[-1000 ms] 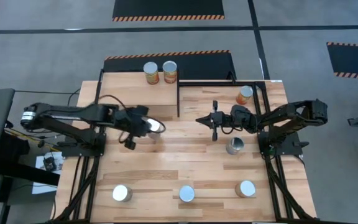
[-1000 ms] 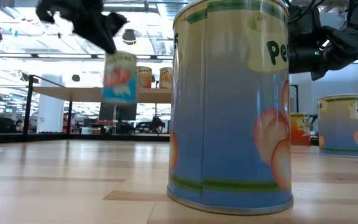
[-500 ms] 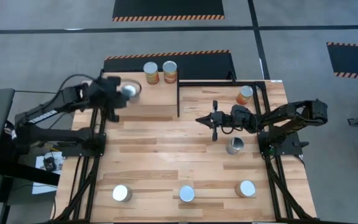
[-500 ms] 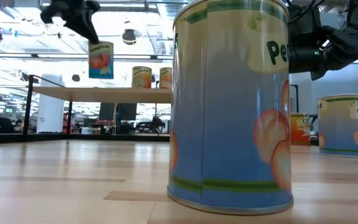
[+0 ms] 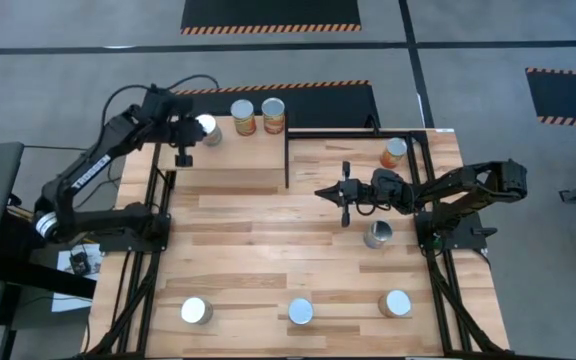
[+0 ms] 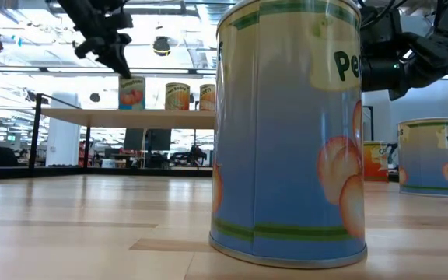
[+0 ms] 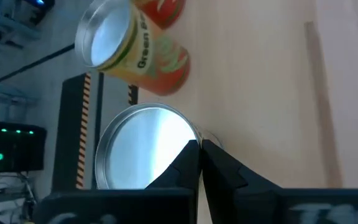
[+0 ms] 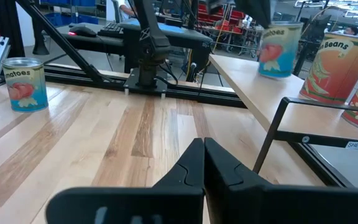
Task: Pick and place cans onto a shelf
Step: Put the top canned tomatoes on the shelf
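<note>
My left gripper (image 5: 192,132) reaches over the light-wood shelf (image 5: 230,160) at the table's far left and is shut on a blue-labelled can (image 5: 206,129). In the low view the can (image 6: 131,93) stands upright at shelf-top level under the gripper (image 6: 120,64). Two orange-labelled cans (image 5: 243,117) (image 5: 273,115) stand on the shelf just right of it. My right gripper (image 5: 320,193) is shut and empty above the table's middle, pointing left; it shows in its wrist view (image 8: 202,147). My left gripper pinches the can at its top rim (image 7: 194,135) on one side. One finger (image 7: 185,163) lies over the silver top and the other outside the wall. The fingers come slanting down from above. The can is upright, its base level with the shelf top (image 6: 162,113).
Three cans stand along the table's near edge (image 5: 196,311) (image 5: 300,312) (image 5: 396,303); the middle one fills the low view (image 6: 286,132). A grey-topped can (image 5: 378,235) and an orange can (image 5: 395,152) stand at the right, by the black frame (image 5: 358,134).
My left gripper has carried the can from above the table's middle left toward the far edge and up, then down over the shelf beside the two orange cans. The can hung tilted below the fingers and now stands upright at shelf-top level.
</note>
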